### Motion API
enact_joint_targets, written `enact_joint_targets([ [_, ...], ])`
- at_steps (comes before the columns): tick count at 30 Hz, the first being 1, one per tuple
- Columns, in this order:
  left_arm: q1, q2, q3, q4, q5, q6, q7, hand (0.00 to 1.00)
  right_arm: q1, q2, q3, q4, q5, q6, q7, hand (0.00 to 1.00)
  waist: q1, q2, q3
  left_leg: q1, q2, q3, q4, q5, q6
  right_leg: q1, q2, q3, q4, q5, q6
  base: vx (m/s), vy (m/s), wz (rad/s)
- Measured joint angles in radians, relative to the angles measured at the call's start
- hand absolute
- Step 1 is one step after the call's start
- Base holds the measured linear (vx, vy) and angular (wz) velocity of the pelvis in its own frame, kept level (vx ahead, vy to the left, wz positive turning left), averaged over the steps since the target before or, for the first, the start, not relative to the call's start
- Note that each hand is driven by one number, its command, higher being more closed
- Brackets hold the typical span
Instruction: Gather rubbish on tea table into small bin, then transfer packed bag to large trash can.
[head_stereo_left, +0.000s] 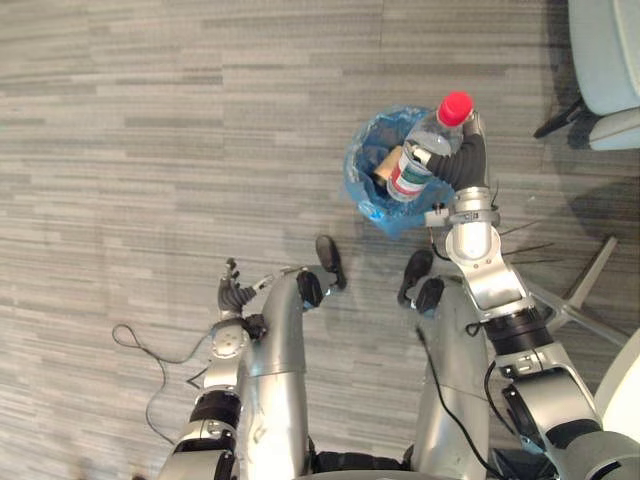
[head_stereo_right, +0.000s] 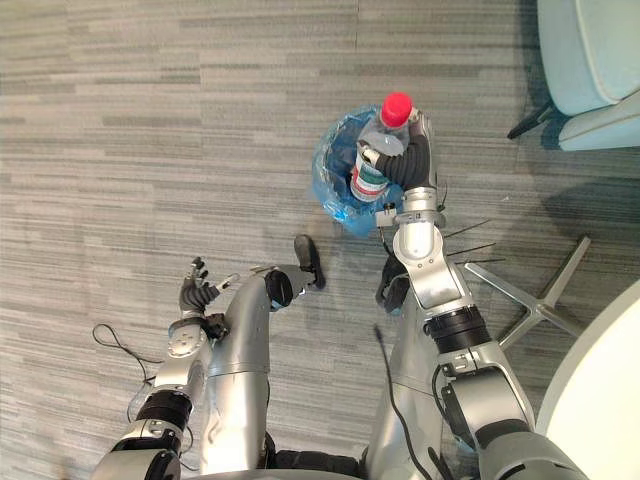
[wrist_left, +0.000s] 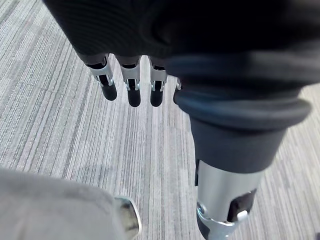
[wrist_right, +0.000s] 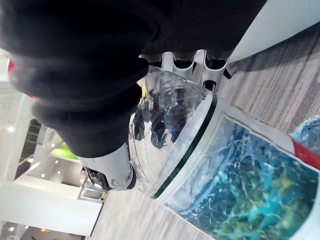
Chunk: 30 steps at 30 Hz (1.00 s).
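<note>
Right hand (head_stereo_left: 463, 156) is curled round a clear plastic bottle (head_stereo_left: 424, 150), its fingers (wrist_right: 216, 67) wrapped over the clear upper part while the thumb presses from the other side. The bottle is tilted, with its red cap (head_stereo_left: 455, 107) pointing far and to the right and its base pointing near and to the left. A label (wrist_right: 240, 175) with a blue-green picture runs round the bottle's middle.

Seen from the head, the bottle's lower end lies over the opening of the small bin (head_stereo_left: 372, 205), which stands on the grey striped floor (head_stereo_left: 150, 120) just beyond the robot. A blue bag (head_stereo_right: 330, 185) lines the bin and folds out over its rim. A brown piece (head_stereo_left: 386, 160) lies inside, just left of the bottle. Whether the bottle touches the bag or the rim cannot be told.

Left hand (head_stereo_left: 233, 292) hangs low on the near left, well apart from the bin. Its fingers (wrist_left: 131, 90) are relaxed and loosely spread, holding nothing, with bare floor beneath them.

At the far right stands a pale chair (head_stereo_left: 606, 60). The curved edge of a white table (head_stereo_right: 605, 385) shows at the near right.
</note>
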<state>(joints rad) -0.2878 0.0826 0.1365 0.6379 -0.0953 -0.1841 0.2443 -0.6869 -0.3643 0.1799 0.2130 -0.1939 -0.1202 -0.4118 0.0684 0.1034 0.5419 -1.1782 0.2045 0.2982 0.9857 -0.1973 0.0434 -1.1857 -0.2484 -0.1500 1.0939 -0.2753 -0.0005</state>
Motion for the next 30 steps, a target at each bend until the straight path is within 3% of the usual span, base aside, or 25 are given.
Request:
enact_joint_targets([
  [2,-0.014,0.005,0.006,0.0,-0.01,0.0,0.0,0.0,-0.025,-0.003,0.02,0.026,0.002,0.001,0.0,1.0,0.001,-0.001,0.0,-0.028,-0.001,-0.001,0.005,0.003,0.008,-0.026,-0.005,-0.001,0.007,0.0,0.0,-0.05,0.015,0.07],
  [3,-0.019,0.008,0.008,-0.005,-0.013,-0.001,0.0,0.0,-0.048,-0.004,0.028,0.058,0.006,0.004,0.002,0.0,0.001,-0.001,0.0,-0.042,-0.004,-0.001,0.006,0.007,0.014,-0.039,-0.011,-0.003,0.012,0.001,-0.001,-0.06,0.009,0.15],
  [9,-0.019,0.012,-0.012,-0.028,-0.021,-0.019,0.003,0.0,-0.105,-0.007,0.068,0.156,0.005,0.015,0.004,0.0,0.006,-0.001,0.0,-0.068,-0.014,-0.014,0.005,0.01,0.015,-0.052,-0.022,-0.016,0.013,0.0,0.0,-0.07,-0.003,0.08],
  [19,-0.019,0.014,-0.016,-0.028,-0.019,-0.019,0.012,0.0,-0.059,-0.013,0.045,0.16,-0.033,0.014,0.0,0.0,0.002,-0.008,0.002,-0.059,-0.013,-0.013,-0.013,0.016,0.01,-0.037,-0.023,-0.027,-0.008,0.002,0.003,-0.06,-0.009,0.01],
  [26,-0.017,0.018,-0.03,-0.007,-0.005,-0.017,0.008,0.0,0.067,-0.008,0.081,0.163,-0.195,0.011,0.024,0.0,-0.003,-0.03,0.003,0.011,-0.013,-0.008,-0.076,0.035,0.012,0.033,-0.008,-0.039,-0.073,0.015,0.009,-0.07,-0.026,-0.03],
  [30,-0.017,0.018,-0.047,0.004,0.002,-0.017,0.0,0.0,0.061,0.002,0.128,0.263,-0.292,0.016,0.059,0.0,-0.001,-0.032,0.003,0.033,-0.017,-0.002,-0.117,0.054,0.002,0.048,-0.002,-0.04,-0.105,0.033,0.0,-0.07,-0.038,-0.01],
])
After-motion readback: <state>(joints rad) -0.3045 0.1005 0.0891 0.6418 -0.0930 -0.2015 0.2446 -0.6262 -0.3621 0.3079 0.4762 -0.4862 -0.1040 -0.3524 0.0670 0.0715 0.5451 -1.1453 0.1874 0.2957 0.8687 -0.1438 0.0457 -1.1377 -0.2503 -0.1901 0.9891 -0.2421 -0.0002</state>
